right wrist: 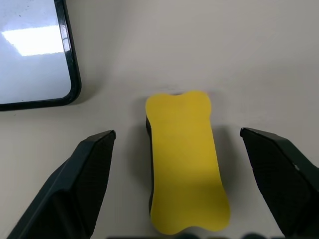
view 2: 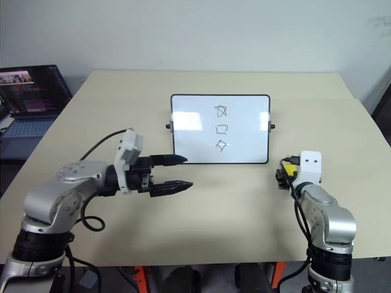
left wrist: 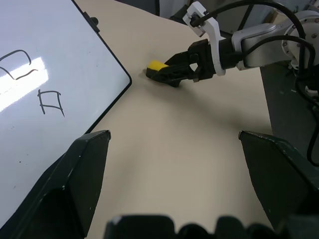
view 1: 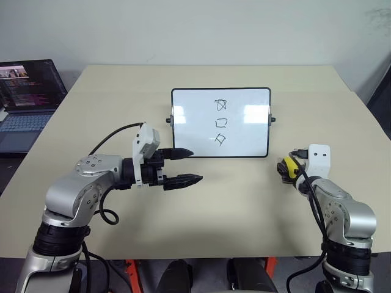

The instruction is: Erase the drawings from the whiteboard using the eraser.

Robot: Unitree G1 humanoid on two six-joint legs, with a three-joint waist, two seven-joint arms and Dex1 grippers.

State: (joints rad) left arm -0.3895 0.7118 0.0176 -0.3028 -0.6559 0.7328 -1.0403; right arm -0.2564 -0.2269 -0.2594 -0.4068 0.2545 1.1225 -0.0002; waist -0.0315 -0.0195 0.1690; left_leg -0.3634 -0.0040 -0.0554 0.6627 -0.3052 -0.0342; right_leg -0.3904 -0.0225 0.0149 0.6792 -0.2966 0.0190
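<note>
Lying between the fingers: the eraser (right wrist: 185,162), yellow with a dark underside, flat on the table (view 1: 244,201), its long side along the fingers.
Right gripper (right wrist: 189,189): the two black fingers (right wrist: 87,184) stand wide apart, one on each side of the eraser, with a gap on both sides; they touch nothing and hold nothing.
Just beyond the right gripper, to its left: the lower right corner of the whiteboard (view 1: 221,122), with its thin black frame; the eraser is near this corner but apart from it.
Left gripper (view 1: 186,166): it points sideways toward the right arm, well above the table, its fingers spread apart and empty.
Just beside the left gripper: the lower left part of the whiteboard; the upper fingertip looks close to the bottom edge of the frame, but it is higher up and does not touch.
Drawings (view 1: 221,122): three black sketches in one column down the middle of the board, a star-like scribble on top, a rough rectangle in the middle, a diamond below.
Far from both grippers: a laptop (view 1: 27,101) with its screen on, off the table's left edge.
</note>
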